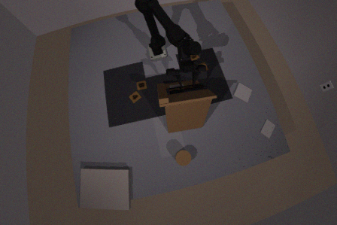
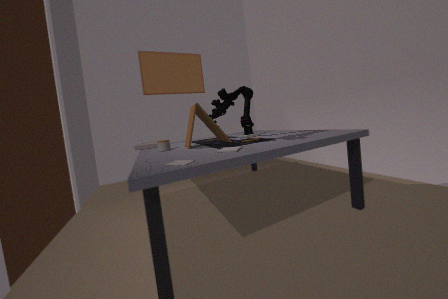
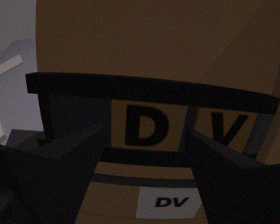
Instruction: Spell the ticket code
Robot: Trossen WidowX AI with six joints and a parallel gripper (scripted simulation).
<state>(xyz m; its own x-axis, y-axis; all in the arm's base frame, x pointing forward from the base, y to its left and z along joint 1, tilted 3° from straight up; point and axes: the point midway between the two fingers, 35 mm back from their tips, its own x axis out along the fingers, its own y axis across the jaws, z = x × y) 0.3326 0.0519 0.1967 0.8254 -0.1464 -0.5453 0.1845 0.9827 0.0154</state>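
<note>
The board stands tilted, with the dark letter rail across its face. In the wrist view, the D tile sits upright in the rail and the V tile is right of it, with a narrow dark gap between them. Empty rail shows left of the D. The ticket below reads DV. My gripper is open, its fingertips at either side of the D tile with slim gaps. The V tile's lower left is partly hidden by the right finger.
Loose tiles lie on the dark mat: two left of the board, two near the arm. A round cup and a pale box stand beyond the board. Two white cards lie right.
</note>
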